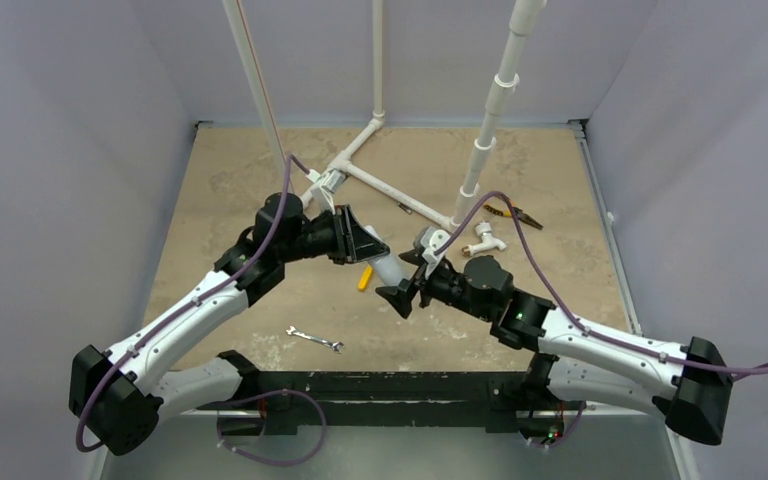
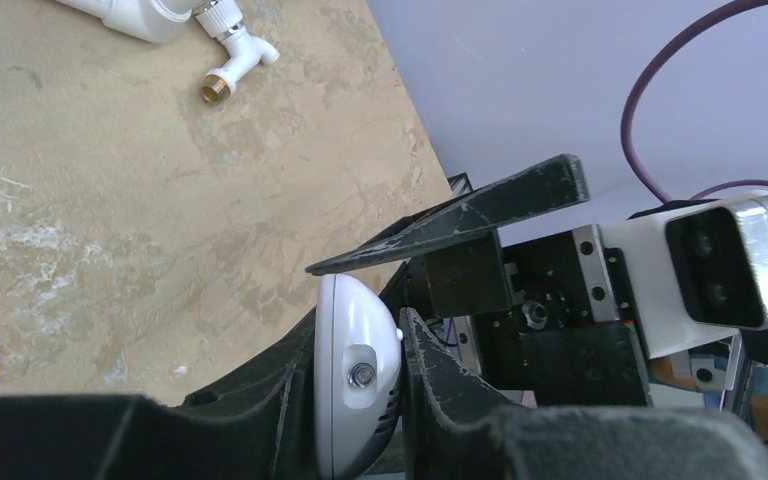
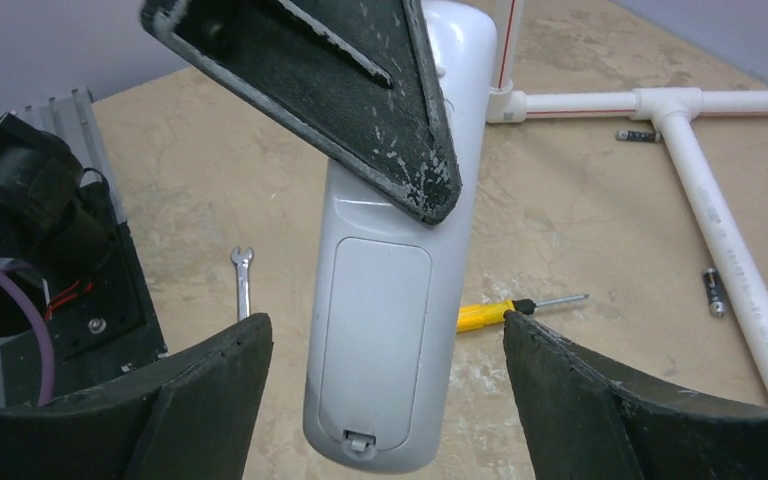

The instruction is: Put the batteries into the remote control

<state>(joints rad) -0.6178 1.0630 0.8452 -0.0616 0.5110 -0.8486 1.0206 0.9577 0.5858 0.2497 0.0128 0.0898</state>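
Right wrist: remote control (image 3: 378,340) untouched between spread right hand (image 3: 385,322).

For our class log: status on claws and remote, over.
Left claw shut on remote control. Right claw open, astride it. Battery cover on, blocking loading.

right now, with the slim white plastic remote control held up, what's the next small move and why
Probably bring the right gripper onto the small latch tab of the battery cover: the cover is shut, the left gripper clamps the remote control, the right stands open.
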